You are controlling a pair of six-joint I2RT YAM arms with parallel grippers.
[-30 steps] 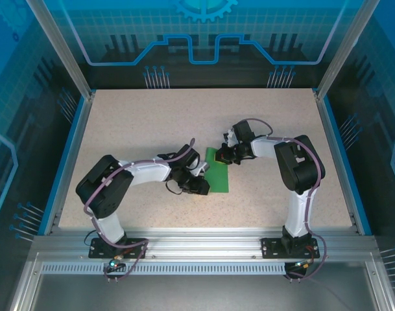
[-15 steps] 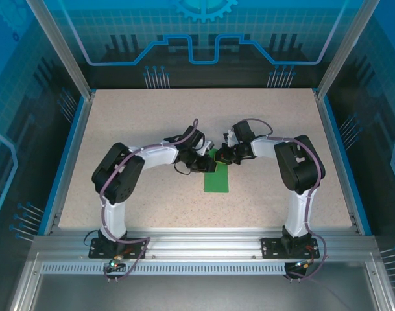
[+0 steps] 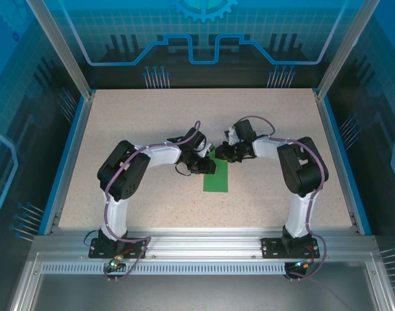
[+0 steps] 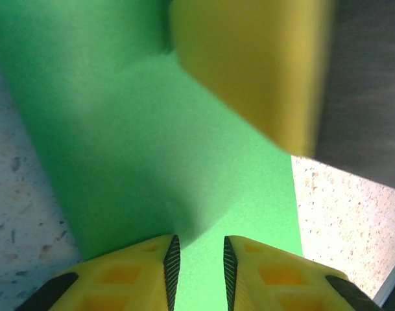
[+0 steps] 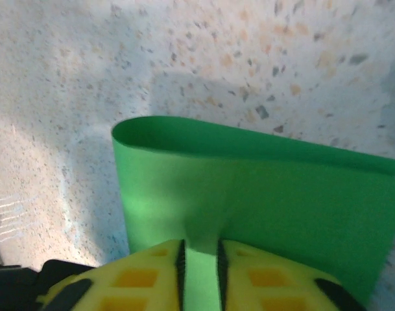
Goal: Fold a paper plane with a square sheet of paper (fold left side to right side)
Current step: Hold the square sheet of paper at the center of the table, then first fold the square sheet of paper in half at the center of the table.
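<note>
- Green square sheet of paper [image 3: 216,179]: folded over to a narrow strip, lying flat near the middle of the tabletop [image 3: 152,123], long axis running away from the arm bases.
- At the strip's left edge, about midway along, left gripper [image 3: 202,166]. Close up from the wrist, same gripper [image 4: 198,249] with jaws parted by a narrow slit, poised over the green surface and pinching nothing. Possibly resting on the sheet, contact being hard to judge this close.
- At the strip's far end, facing the left one, right gripper [image 3: 224,154]. Close up, same gripper [image 5: 198,254] with jaws likewise narrowly parted over the sheet's end, clamping nothing.
- Fold edge [image 5: 119,133]: rounded and standing up off the tabletop, not pressed to a crease.
- Step in hand, by judgement: flattening the left-to-right fold into a sharp crease.
- For a clean result:
  - Pin one end of the strip.
  - Check alignment of the free edges before pressing.
  - Sweep the other gripper along the looped edge, end to end, with light downward pressure.
  - Avoid sideways drag, likely to skew thin paper on a smooth tabletop.
</note>
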